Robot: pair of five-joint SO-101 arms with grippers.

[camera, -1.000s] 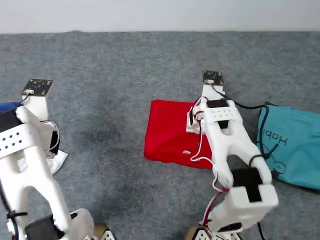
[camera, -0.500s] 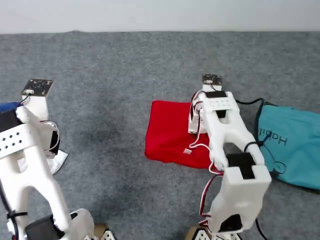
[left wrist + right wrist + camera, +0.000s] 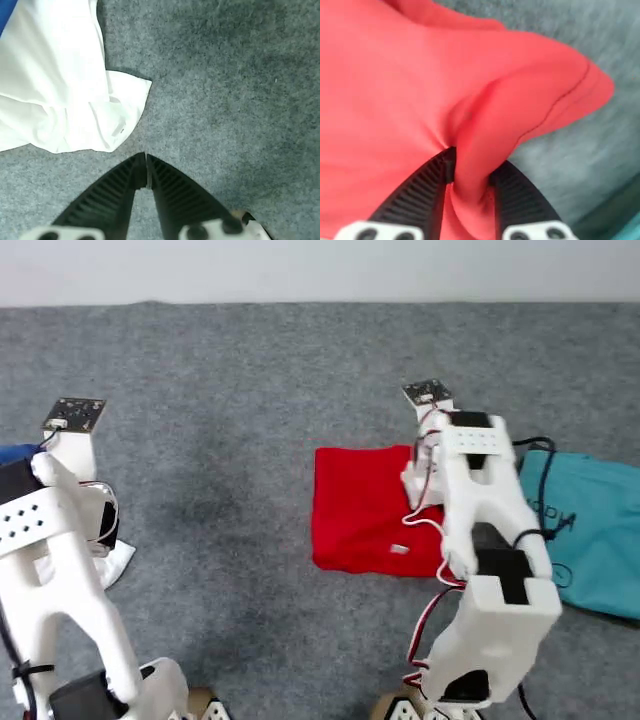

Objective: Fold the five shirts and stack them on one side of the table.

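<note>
While pinching with the right gripper (image 3: 470, 165) — jaws narrow, clamped on a bunched fold of the red shirt (image 3: 360, 515) near its edge — pull low and slowly, probably best without lifting, to slide the folded layers flat over the carpet (image 3: 220, 390). Stop short of the teal shirt (image 3: 590, 540) close by. Leave the left gripper (image 3: 145, 162), closed on nothing, parked beside the white shirt (image 3: 60, 90).

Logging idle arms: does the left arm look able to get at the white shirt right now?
Probably yes: the left gripper, shut and empty, is just beside the white shirt, with only bare carpet between them.
</note>
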